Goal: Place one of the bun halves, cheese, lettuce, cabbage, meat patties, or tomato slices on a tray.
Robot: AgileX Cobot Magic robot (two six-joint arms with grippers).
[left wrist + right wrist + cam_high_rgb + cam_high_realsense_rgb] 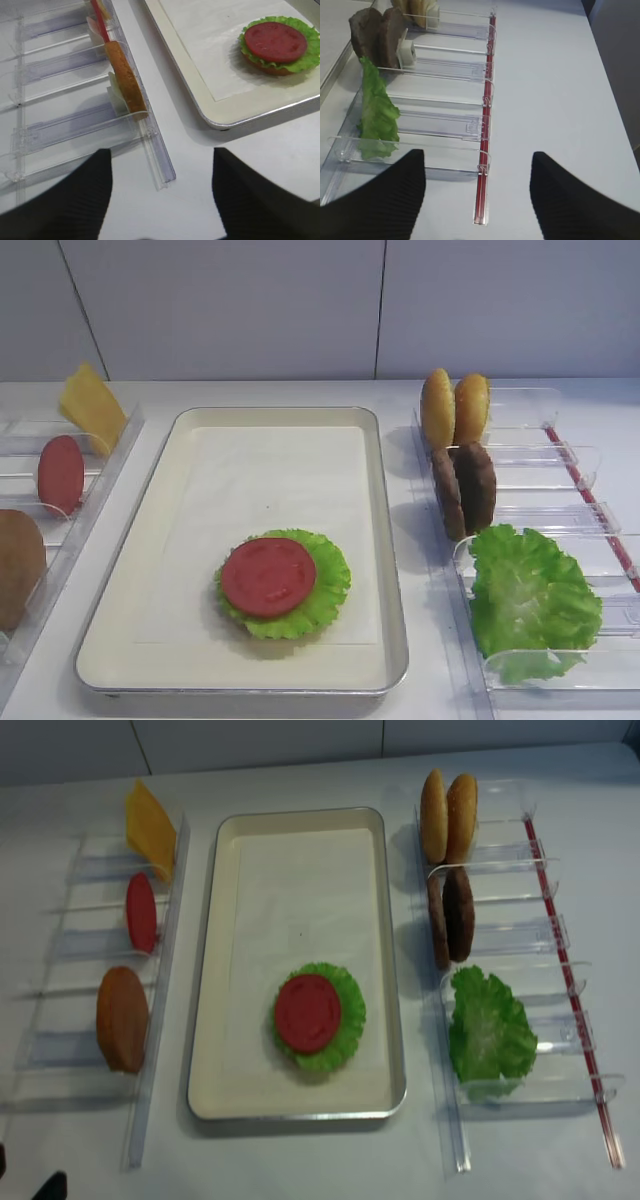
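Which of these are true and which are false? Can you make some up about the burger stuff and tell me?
1. A tomato slice lies on top of the lettuce leaf on the tray. True.
2. The two meat patties lie flat on the tray. False: they stand on edge in a clear holder to the right of the tray.
3. The cheese is in the holders left of the tray. True.
4. The left gripper is holding a bun. False: it is open and empty.
5. Two bun halves stand behind the patties. True.
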